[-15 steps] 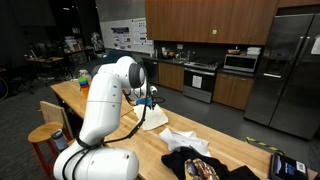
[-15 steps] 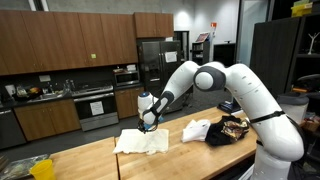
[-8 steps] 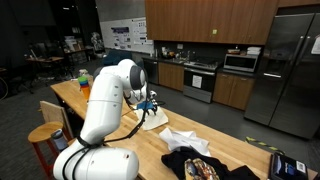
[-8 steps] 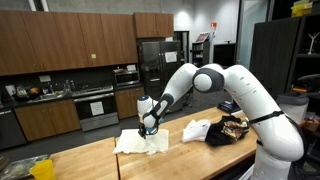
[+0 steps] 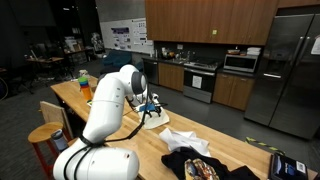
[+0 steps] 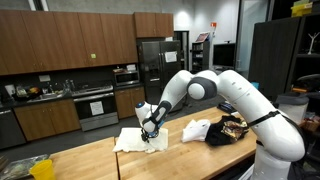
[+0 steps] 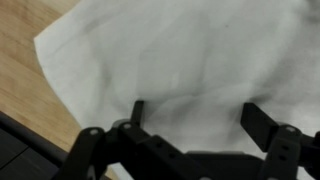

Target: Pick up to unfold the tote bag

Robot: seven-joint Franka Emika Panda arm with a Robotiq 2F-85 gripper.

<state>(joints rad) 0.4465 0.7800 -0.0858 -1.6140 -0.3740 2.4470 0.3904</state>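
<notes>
Cream tote bag (image 6: 134, 143) under wide-open, empty hand (image 6: 150, 129); white cloth (image 6: 195, 129), black garment (image 6: 230, 131) nearby.

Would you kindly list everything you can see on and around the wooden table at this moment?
tote bag: one, cream, lying on the table under the gripper.
white cloth: one, bright white, crumpled, beside the tote bag.
black garment: one, black with a colourful print, beyond the white cloth.
table: one, light wood, under all three fabrics.
stool: one, wooden, beside the table.
arm: one, white, reaching over the table.
gripper: one, black, fingers spread open over the tote bag.
</notes>
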